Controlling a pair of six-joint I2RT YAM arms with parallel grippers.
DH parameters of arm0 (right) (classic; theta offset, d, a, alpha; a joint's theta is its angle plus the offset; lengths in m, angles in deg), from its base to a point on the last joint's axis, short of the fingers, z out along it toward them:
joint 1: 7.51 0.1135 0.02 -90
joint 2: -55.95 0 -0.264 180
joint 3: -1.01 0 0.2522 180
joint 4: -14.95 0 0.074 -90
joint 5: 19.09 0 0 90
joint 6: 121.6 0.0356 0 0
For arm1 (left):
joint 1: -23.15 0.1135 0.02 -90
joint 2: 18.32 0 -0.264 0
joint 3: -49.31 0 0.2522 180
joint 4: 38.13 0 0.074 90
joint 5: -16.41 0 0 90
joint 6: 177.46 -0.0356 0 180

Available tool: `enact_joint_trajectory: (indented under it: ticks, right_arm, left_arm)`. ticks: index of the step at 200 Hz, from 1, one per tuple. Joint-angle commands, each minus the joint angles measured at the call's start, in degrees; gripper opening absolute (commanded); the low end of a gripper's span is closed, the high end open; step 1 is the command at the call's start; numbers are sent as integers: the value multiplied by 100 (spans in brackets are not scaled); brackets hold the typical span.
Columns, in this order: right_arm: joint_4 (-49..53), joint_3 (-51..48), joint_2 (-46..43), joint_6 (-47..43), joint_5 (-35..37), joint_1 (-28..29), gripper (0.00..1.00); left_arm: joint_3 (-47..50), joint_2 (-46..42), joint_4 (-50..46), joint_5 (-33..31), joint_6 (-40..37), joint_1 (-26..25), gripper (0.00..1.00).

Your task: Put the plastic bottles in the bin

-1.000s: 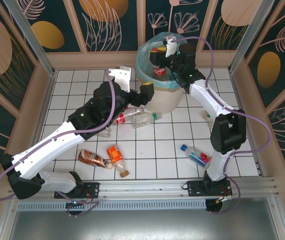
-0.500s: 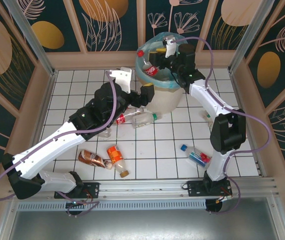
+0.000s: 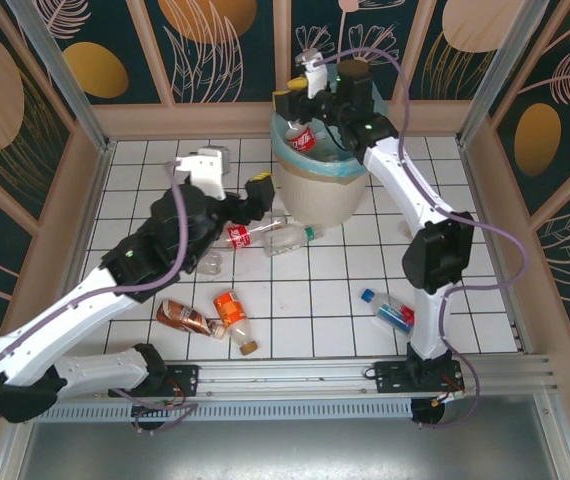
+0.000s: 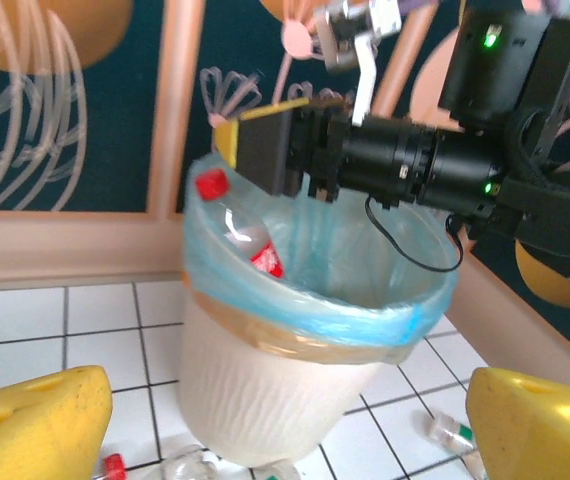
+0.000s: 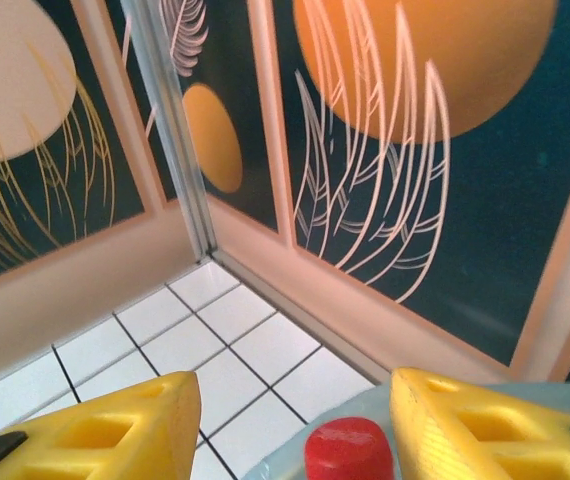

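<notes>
- Right gripper (image 5: 295, 425) – released and empty, yellow fingers about half open; hangs over the far-left rim of the bin (image 3: 320, 195), seemingly high enough to clear the bag's edge.
- Directly below it, a red cap (image 5: 348, 452) on a clear bottle (image 4: 237, 222) that leans neck-up against the inside of the blue-green liner (image 4: 365, 325); inside the bin, though propped near the rim rather than lying flat.
- Left gripper (image 4: 290, 400) – also released, nothing between its fingers; held high, facing the bin's near side, probably lining up on the red-capped bottle (image 3: 248, 236) lying by the bin's foot.
- Just beside that one, a green-capped bottle (image 3: 290, 238); nearer the arm bases, a brown bottle (image 3: 183, 317) and an orange bottle (image 3: 233, 310) close together; well apart on the right, a blue-labelled bottle (image 3: 393, 312). All on their sides, so likely to roll if nudged.
- Worktop (image 3: 335, 290): white tiles with a dark grid, glossy-looking and flat, fenced by a pale wooden rail (image 3: 195, 118).
- Around it, dark teal wall panels (image 3: 230, 60) with orange discs and pale leaf drawings, set in metal posts.
</notes>
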Motion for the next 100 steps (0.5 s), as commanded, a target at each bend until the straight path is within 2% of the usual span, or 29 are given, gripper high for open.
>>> enact_joint_trajectory:
  ticks: [1,26,63,100]
  right_arm:
    - [1178,695,554,-373,241,129,52]
    - [1529,1179,895,-413,494,212,48]
    - [1531,1162,835,-379,652,248,38]
    - [1298,719,384,-417,902,214,38]
  left_arm:
    - [177,-396,-288,-562,162,21,91]
    - [216,-631,-425,-718,178,20,91]
    - [119,-670,-451,-817,73,19,91]
    - [75,-533,-354,-712,16,17,91]
